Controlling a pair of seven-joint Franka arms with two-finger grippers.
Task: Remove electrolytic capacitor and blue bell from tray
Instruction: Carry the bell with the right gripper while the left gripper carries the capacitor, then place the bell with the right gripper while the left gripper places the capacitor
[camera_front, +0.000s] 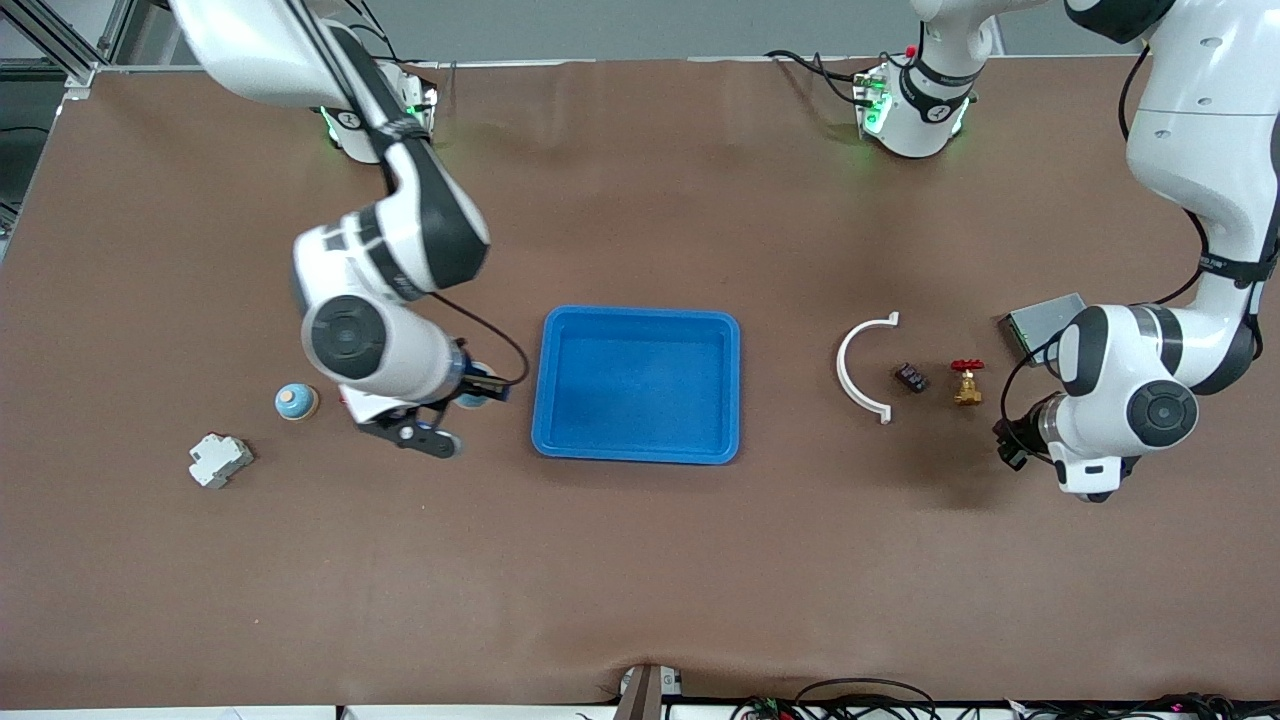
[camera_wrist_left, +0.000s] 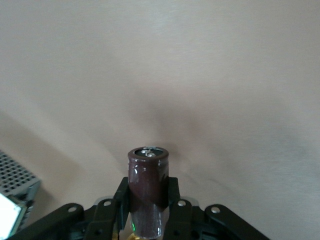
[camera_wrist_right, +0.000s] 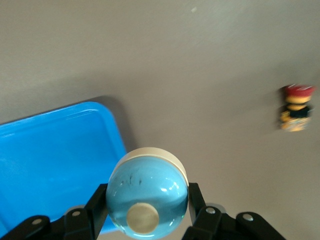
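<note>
My right gripper (camera_front: 480, 386) is shut on a light-blue dome bell (camera_wrist_right: 147, 192) with a cream base and button. It holds the bell above the table beside the blue tray (camera_front: 640, 440), at the tray's edge toward the right arm's end. The tray's corner shows in the right wrist view (camera_wrist_right: 50, 150). My left gripper (camera_front: 1008, 440) is shut on a dark brown cylindrical capacitor (camera_wrist_left: 147, 187), held on its side above bare table near the brass valve. The capacitor is hidden in the front view.
A second blue bell (camera_front: 297, 401) and a white breaker (camera_front: 220, 460) lie toward the right arm's end. A white arc (camera_front: 862, 367), a small black part (camera_front: 910, 378), a red-handled brass valve (camera_front: 967, 382) and a grey mesh box (camera_front: 1040, 320) lie toward the left arm's end.
</note>
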